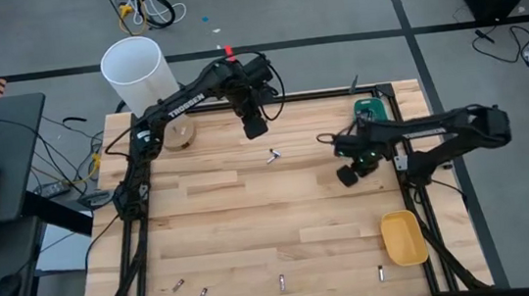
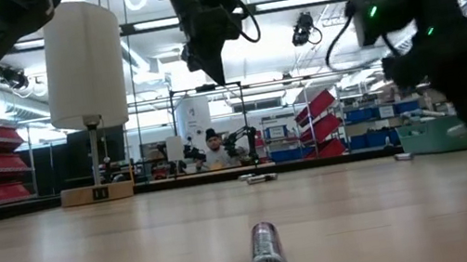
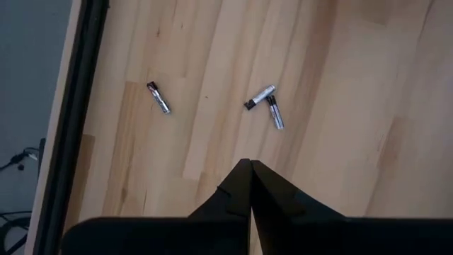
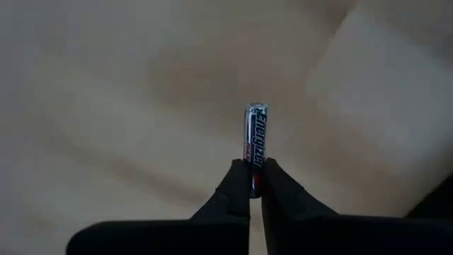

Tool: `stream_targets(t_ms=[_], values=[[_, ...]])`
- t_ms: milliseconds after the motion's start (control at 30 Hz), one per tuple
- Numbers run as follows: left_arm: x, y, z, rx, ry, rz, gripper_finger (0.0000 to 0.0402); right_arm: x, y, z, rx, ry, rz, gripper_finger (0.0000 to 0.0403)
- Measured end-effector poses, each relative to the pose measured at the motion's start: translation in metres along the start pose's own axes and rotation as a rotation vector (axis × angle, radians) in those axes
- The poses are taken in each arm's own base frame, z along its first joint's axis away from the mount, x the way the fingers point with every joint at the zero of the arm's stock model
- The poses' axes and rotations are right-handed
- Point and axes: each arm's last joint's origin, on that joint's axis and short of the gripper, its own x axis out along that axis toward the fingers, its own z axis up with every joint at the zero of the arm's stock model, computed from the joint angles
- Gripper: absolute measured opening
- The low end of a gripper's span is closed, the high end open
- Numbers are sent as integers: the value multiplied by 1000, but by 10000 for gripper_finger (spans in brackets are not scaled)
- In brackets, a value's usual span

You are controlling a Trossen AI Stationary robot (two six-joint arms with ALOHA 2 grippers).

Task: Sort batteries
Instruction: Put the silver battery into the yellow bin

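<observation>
My right gripper is over the table's right half, near the teal tray, shut on a black and silver battery. My left gripper hangs shut and empty above the far middle of the table. Below it, two batteries lie touching on the wood, and they also show in the high view. A third battery lies apart from them. Several more batteries lie along the near edge, one of them close to the low camera. My right gripper pinches the battery's near end between its two fingertips. The battery sticks out past the fingertips, in line with the fingers. Its printed side and far end are free, and it touches nothing else.
A yellow tray sits at the near right and the teal tray at the far right. A tall white cylinder on a stand stands at the far left corner. A black frame rail edges the table. A person sits far behind.
</observation>
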Motion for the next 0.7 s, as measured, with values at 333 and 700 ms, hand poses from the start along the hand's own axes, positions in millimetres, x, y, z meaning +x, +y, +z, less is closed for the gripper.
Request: stream_targets(t_ms=[333, 700], values=[[0, 3, 1, -34, -8, 54, 17, -29, 15, -75, -129, 148, 111, 4], [-11, -22, -5, -30, 32, 30, 17, -41, 35, -132, -285, 272, 80, 3]])
